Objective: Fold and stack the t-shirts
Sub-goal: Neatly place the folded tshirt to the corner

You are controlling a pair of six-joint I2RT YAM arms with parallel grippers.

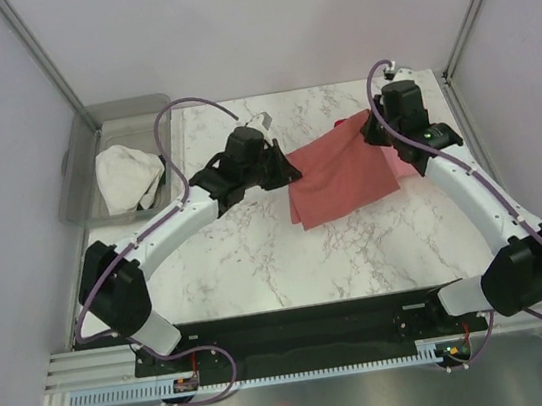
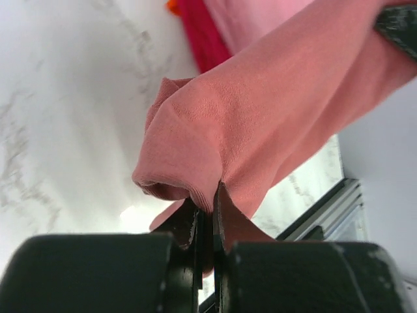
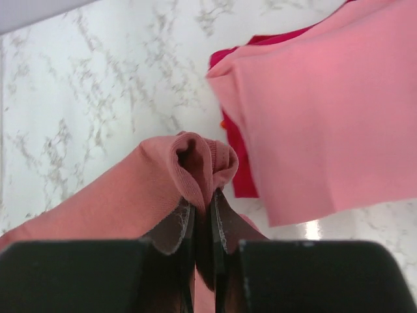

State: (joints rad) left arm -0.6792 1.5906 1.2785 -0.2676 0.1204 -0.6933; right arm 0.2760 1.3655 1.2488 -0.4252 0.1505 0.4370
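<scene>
Salmon-red cloth, a t-shirt, is held stretched between the two grippers over the far right part of the marble worktop. The left gripper is closed tight on a bunched fold at the shirt's left edge, the cloth being pinched between its fingers. The right gripper is likewise clamped on a rolled fold at the shirt's far right edge, with only a narrow gap left between the jaws and filled by the cloth. From the overhead view the shirt is seen sloping down from the right gripper, and its near edge runs aslant, its left end nearer the worktop's near edge than its right end. Beneath it, towards the right edge of the worktop, a light pink t-shirt is laid flat, and a bright red t-shirt is seen under it, showing only as a strip along the pink one's edge. A broad stretch of marble is seen between the held shirt's near edge and the arm bases. A grey bin with a white cloth in it is set beyond the far left corner.
</scene>
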